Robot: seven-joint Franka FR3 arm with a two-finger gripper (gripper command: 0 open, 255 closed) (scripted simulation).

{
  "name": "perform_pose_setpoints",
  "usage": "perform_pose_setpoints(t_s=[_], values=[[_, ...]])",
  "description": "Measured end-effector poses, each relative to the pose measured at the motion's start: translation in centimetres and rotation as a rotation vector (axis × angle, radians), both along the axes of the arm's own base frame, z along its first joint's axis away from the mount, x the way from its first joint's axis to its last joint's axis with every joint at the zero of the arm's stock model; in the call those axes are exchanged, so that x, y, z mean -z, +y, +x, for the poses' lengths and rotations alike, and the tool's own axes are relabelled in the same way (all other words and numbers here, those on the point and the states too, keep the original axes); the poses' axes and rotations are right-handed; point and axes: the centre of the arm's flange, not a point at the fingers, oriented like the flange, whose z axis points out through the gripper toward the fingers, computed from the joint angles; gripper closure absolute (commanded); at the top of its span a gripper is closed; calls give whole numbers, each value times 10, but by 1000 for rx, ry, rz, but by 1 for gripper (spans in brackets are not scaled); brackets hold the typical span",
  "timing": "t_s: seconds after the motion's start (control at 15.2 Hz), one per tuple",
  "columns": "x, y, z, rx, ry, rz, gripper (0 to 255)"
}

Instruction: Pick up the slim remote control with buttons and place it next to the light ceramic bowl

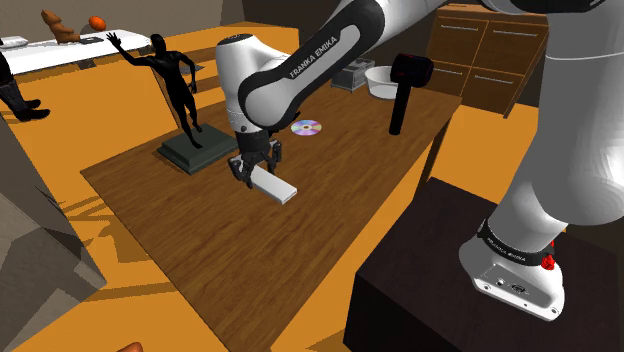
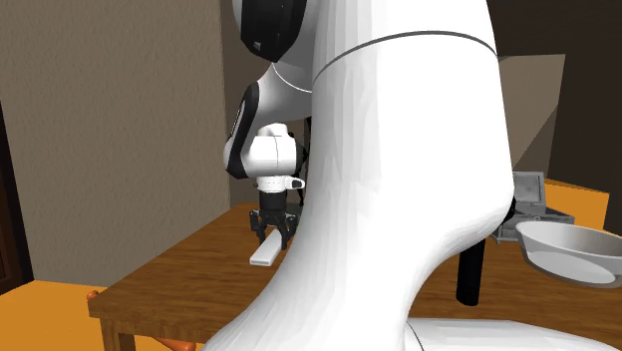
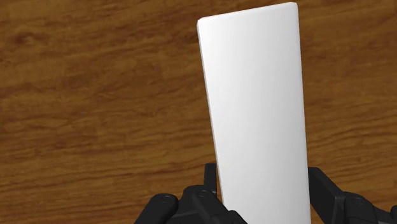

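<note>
Hand [image 1: 256, 168]: closed on the remote control [image 1: 274, 184], gripping it at one short end. In the wrist view the two black fingers [image 3: 322, 186] press against either side of the remote's near end, and the rest of the slab extends away from the hand over the wood grain of the table [image 1: 190, 235].

Remote control: drawn as a plain white flat slab with no markings. It is tilted, with its free end low over the middle of the table. Whether that end touches the table surface cannot be determined.

Bowl [image 1: 383, 82]: light grey, standing at the far end of the table in the shoulder view, well apart from the remote. A black mallet [image 1: 405, 92] stands upright on its handle just beside the bowl. A grey box [image 1: 350, 74] sits on the bowl's other side.

Other items on the table: a disc [image 1: 306, 127] lies flat between the hand and the mallet. A dark human figurine [image 1: 172, 80] with one arm raised stands on a dark square base, near the hand on the shoulder view's left.
</note>
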Motion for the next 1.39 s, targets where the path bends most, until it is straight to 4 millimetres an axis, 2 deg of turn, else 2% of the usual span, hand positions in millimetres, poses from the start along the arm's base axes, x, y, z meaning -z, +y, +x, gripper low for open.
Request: perform_pose_setpoints(t_s=[0.46,1.39], values=[[-2,0,0,0,1,0,255],[-73,-2,0,1,2,-1,255]])
